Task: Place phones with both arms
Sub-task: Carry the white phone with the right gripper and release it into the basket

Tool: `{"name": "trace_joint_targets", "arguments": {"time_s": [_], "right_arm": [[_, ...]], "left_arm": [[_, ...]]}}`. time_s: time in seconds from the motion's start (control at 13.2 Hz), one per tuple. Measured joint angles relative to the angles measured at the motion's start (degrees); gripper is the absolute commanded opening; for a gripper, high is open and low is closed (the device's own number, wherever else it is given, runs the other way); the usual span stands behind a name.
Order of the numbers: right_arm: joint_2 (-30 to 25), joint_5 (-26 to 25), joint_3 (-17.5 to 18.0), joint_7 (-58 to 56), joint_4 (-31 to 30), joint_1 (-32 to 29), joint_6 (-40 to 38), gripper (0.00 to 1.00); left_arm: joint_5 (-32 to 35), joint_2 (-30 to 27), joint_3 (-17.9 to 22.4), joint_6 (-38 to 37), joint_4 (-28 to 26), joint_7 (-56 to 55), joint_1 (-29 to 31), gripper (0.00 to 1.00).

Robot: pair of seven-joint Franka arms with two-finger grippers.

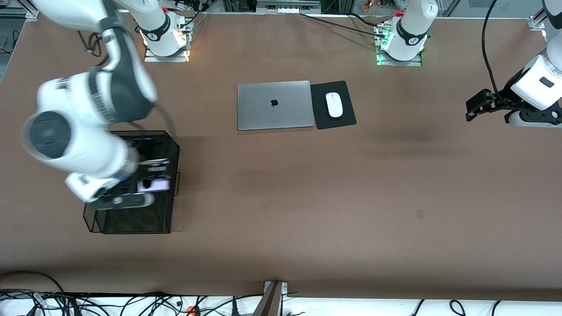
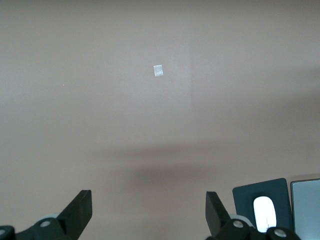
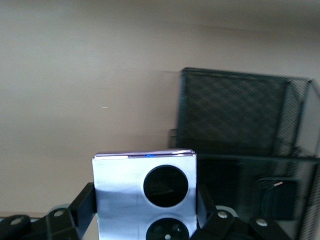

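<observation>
My right gripper [image 1: 151, 186] is shut on the lavender-white square phone [image 1: 154, 184] and holds it over the black mesh basket [image 1: 174, 147]. In the right wrist view the phone [image 3: 120, 192] stands between the two fingers [image 3: 86, 202], with its two black circles showing. My right gripper [image 3: 145, 202] is high above the basket. A small dark square thing [image 3: 275, 197] lies inside the basket; I cannot tell which phone it is. The slim black slab is not plainly visible. My left gripper [image 1: 470, 110] is open and empty above the table at the left arm's end, and waits [image 2: 148, 205].
A closed grey laptop [image 1: 274, 105] lies mid-table near the bases, beside a black mouse pad [image 1: 344, 118] with a white mouse [image 1: 334, 104]. The mouse [image 2: 265, 212] also shows in the left wrist view. A small pale patch [image 1: 420, 213] marks the table.
</observation>
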Motion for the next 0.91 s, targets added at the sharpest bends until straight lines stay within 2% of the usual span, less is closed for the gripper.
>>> {"name": "trace_joint_targets", "arguments": {"time_s": [0.3,0.61,0.91], "right_arm": [[1.48,0.0,-1.16,-14.59,-0.46,-6.78,5.39,0.01],[8.31,0.01,-2.21,-16.15,-0.93,-8.66,14.68,0.01],[14.2,0.01,-3.19,-14.91,-1.03,-8.63,20.24,0.01]], "left_arm": [[0.0,0.26,0.37,-0.01,0.0,0.04,0.9,1.0],[0.0,0.97,0.63,-0.03,0.0,0.23,2.83,1.0],[0.0,0.97,0.4,-0.08,0.01,0.24,2.83,1.0]]}}
